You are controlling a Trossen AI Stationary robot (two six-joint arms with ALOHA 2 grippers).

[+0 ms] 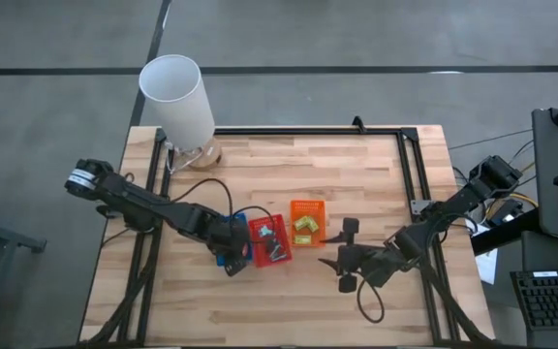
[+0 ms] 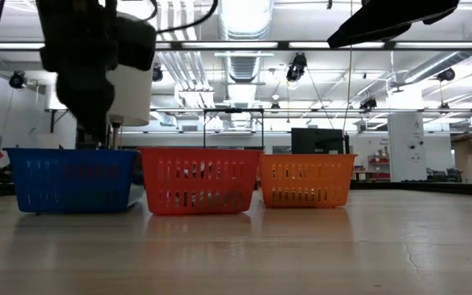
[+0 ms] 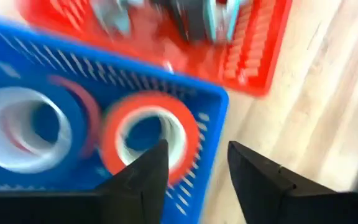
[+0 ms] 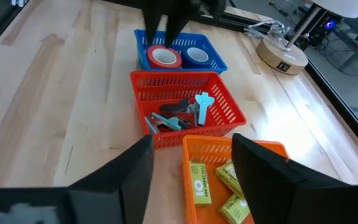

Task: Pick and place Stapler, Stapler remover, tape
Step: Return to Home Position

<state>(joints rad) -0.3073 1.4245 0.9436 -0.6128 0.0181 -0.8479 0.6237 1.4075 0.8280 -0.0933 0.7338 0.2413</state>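
Observation:
Three small baskets stand in a row mid-table: blue [image 4: 213,61], red [image 4: 229,109] and orange [image 4: 272,149]. A red tape roll [image 4: 154,60] and a blue tape roll [image 4: 195,56] lie flat in the blue basket [image 3: 216,118]. In the left wrist view the red roll [image 3: 185,127] and the blue roll [image 3: 70,121] lie side by side, with a pinkish rim behind them. My left gripper [image 3: 191,168] hovers open over the blue basket's corner [image 1: 229,258]. My right gripper [image 1: 342,250] is open, high over the table right of the orange basket.
The red basket [image 1: 269,242] holds grey and teal hand tools [image 4: 179,115]. The orange basket [image 1: 307,221] holds small yellow-green boxes [image 4: 232,180]. A white cylinder lamp [image 1: 177,97] stands at the far left corner. A black rail [image 1: 308,131] runs along the far and right edges.

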